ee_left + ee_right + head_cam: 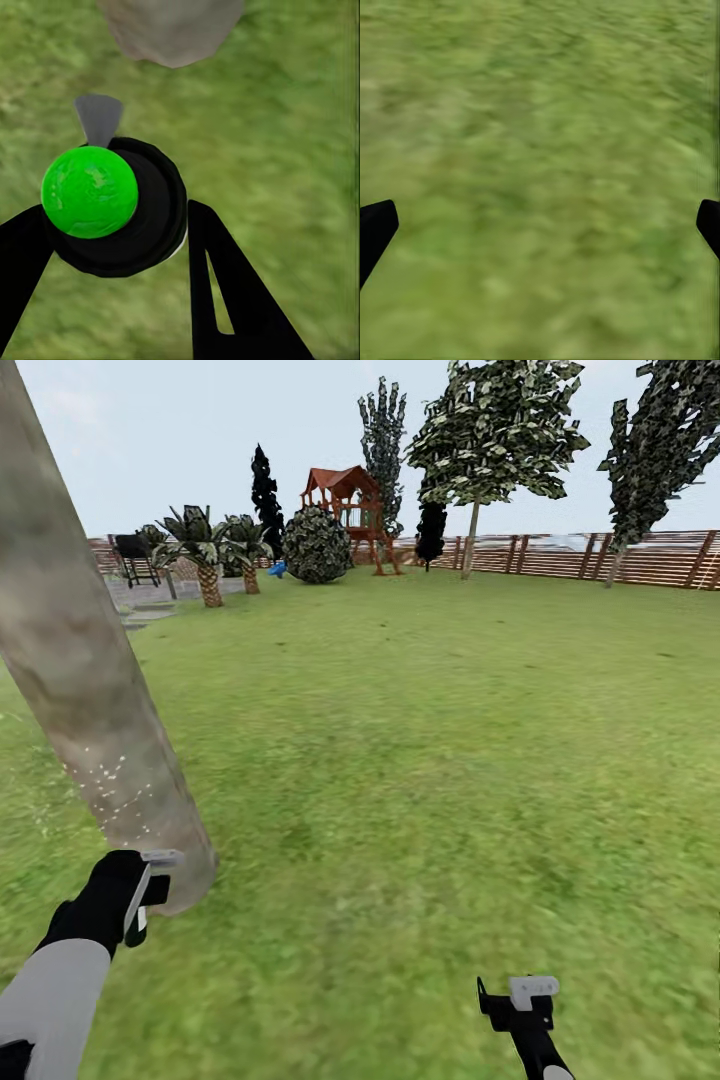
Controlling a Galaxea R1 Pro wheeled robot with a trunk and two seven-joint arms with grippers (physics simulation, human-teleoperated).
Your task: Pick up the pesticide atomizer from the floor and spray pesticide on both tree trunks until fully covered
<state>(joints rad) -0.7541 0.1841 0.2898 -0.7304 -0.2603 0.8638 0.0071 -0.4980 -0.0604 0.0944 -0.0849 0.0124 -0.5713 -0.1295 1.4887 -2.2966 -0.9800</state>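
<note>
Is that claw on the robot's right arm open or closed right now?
Open. In the right wrist view the right gripper has its two dark fingertips at opposite picture edges, with just grass between.

Tree trunk (90, 690) at left, fence (600, 557) far behind lawn (420, 760)

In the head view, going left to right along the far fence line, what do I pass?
Black grill → palms → round bush → red-roofed playset → leafy tree with a thin pale trunk → leaning dark tree at the fence.
</note>
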